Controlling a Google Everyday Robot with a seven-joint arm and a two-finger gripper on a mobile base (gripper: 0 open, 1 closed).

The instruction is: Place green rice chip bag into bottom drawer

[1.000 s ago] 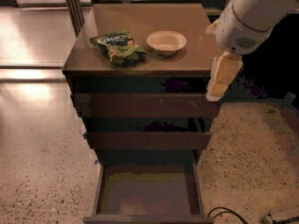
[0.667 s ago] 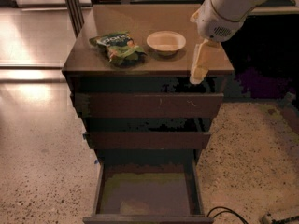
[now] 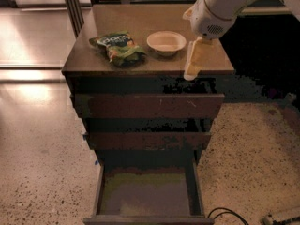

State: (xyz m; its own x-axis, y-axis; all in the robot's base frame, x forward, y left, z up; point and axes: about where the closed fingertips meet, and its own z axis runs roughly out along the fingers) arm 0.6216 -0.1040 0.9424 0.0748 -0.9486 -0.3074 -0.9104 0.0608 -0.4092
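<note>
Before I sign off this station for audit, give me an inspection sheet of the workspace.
Surface: dark brown wooden cabinet top, holding two items.
Job's things: crinkled green foil snack bag lies on the top; lowest dark brown drawer pulled open, nothing seen inside.
Clutter: round cream bowl beside the bag.
Grippers: cream pincer hangs over the top's right front edge, apart from the bag.
Cables: black cable on floor, lower right.
Surroundings: speckled floor.
</note>
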